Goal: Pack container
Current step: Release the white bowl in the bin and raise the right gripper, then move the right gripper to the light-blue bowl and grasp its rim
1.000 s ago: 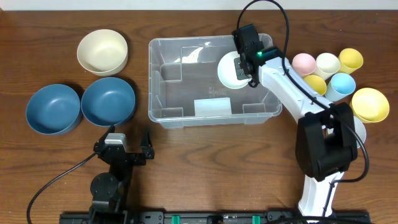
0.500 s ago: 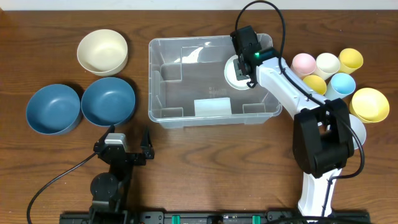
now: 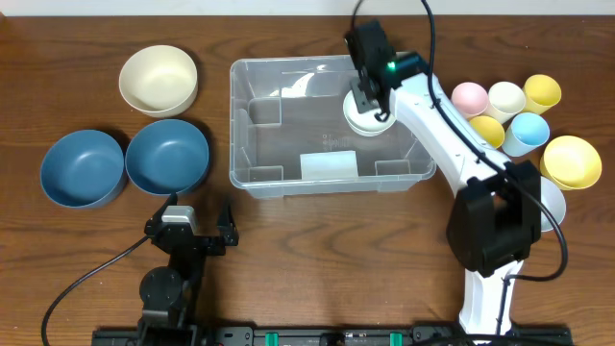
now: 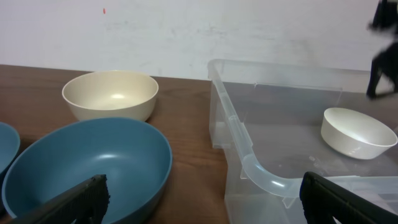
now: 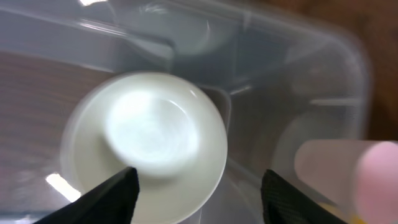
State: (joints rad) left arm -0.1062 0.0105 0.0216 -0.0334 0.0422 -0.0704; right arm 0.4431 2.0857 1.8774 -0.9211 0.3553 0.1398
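The clear container (image 3: 288, 125) stands at the middle of the table. A small white bowl (image 3: 363, 117) rests upright on its floor near the back right corner. My right gripper (image 3: 367, 96) hovers just above that bowl, open, holding nothing. From the right wrist, the bowl (image 5: 149, 137) lies below the spread fingers of the right gripper (image 5: 199, 183), inside the container wall (image 5: 298, 81). My left gripper (image 3: 200, 207) stays low at the front left, open and empty. Its wrist view shows the left gripper (image 4: 202, 193), the container rim (image 4: 249, 155) and the white bowl (image 4: 357, 132).
Two blue bowls (image 3: 82, 168) (image 3: 167, 156) and a cream bowl (image 3: 159, 80) sit left of the container. To its right stand several cups, among them pink (image 3: 469, 96), cream (image 3: 506, 96) and light blue (image 3: 529, 128), plus a yellow bowl (image 3: 572, 160).
The right gripper has opened and let go of the white bowl, which now sits flat in the container. The gripper has drawn up and back. The left arm is still.
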